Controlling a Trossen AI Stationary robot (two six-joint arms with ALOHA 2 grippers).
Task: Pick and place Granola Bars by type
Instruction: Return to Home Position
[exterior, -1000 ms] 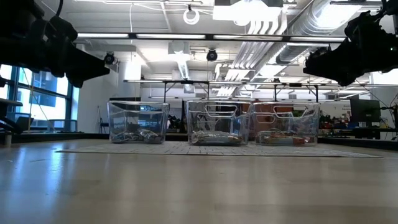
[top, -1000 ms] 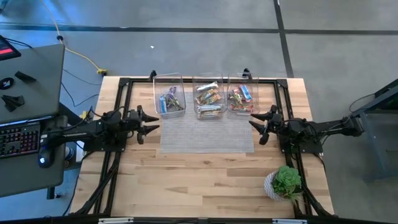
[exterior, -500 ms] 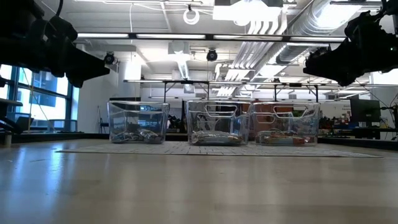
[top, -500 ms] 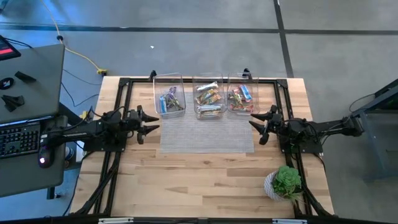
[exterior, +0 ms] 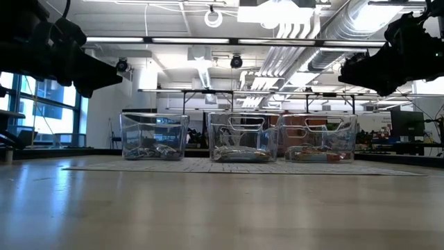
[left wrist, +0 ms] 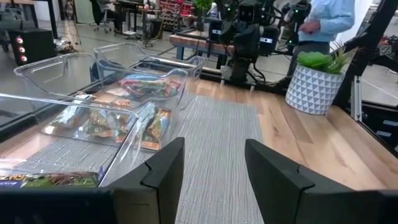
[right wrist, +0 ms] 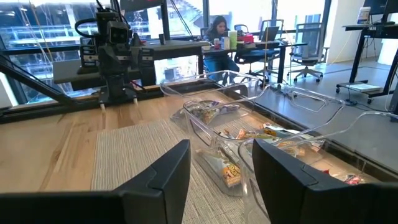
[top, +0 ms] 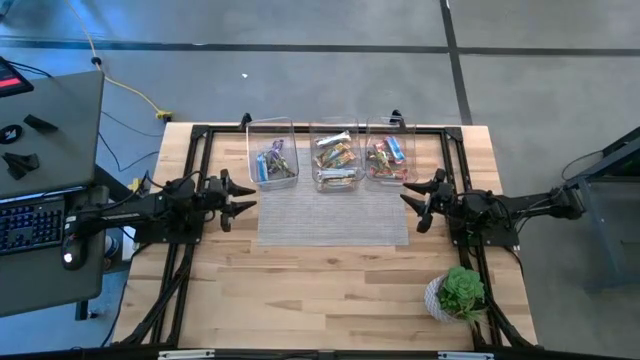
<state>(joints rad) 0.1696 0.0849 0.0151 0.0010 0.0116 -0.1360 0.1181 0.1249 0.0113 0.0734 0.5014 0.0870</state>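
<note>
Found the left gripper (top: 245,199) just beside the left edge of the grey mat (top: 335,215), pointing inward, fingers set apart and nothing between them. Confirmed by the left wrist view: two dark fingers partly open over the mat's weave, empty. Found the right gripper (top: 410,200) opposite, at the mat's right edge, facing the left one, likewise parted and empty. Confirmed the same from the right wrist view. Noted in the low view both arms hanging clear of the table (top: 330,290), one at each upper corner of the picture.

Located the Granola Bars (top: 335,155) inside three clear containers in a row along the far edge of the mat, well apart from either gripper. Recorded as follows:
- left bin (top: 271,121): purple and blue wrappers, lying loose on the bottom.
- middle bin (top: 335,124): yellow-orange wrappers, plus one pale silver-white bar at the near end.
- right bin (top: 370,140): red and green wrappers, with one blue bar toward the right wall.

Unable to count bars exactly, owing to overlap.

Noted a potted plant (top: 460,292) at the near right corner of the table, in front of the right arm. Observed a person (left wrist: 323,18) in a light blue shirt beyond the table in the left wrist view.
</note>
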